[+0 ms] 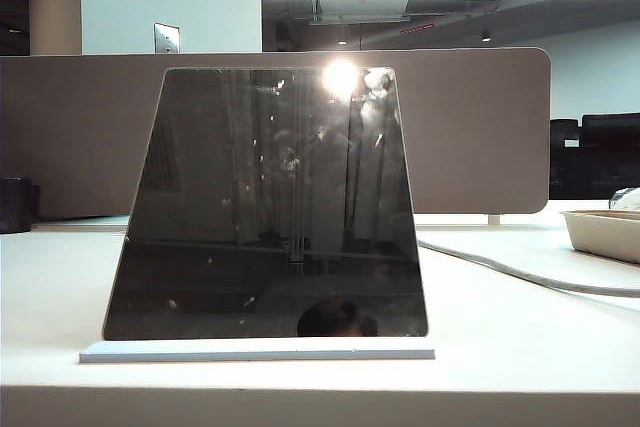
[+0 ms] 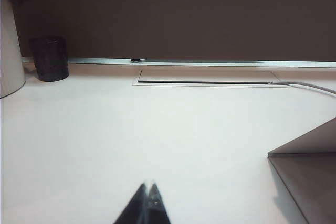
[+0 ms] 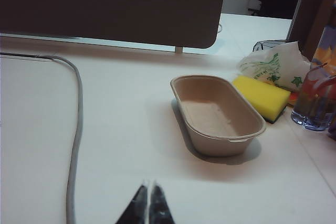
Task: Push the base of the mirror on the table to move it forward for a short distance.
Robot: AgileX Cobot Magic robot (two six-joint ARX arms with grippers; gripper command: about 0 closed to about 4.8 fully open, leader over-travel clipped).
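Observation:
The mirror [image 1: 265, 202], a dark glossy panel tilted back, stands near the front edge of the white table [image 1: 520, 337] on its thin white base [image 1: 255, 352]. Neither gripper shows in the exterior view. In the left wrist view my left gripper [image 2: 148, 184] is shut with nothing in it, well above bare table, and a grey slanted piece of the mirror's back [image 2: 310, 182] lies off to its side. My right gripper [image 3: 148, 184] is also shut and empty, hovering over the table between a grey cable [image 3: 76, 129] and a beige tray [image 3: 218, 114].
A large beige divider [image 1: 480, 137] runs behind the mirror. The cable [image 1: 520, 275] trails across the table toward the tray [image 1: 605, 232] at the right. A yellow sponge [image 3: 261, 96], plastic bag [image 3: 273, 64] and bottle [image 3: 317, 98] sit beyond the tray. A black cup [image 2: 50, 59] stands at the far left.

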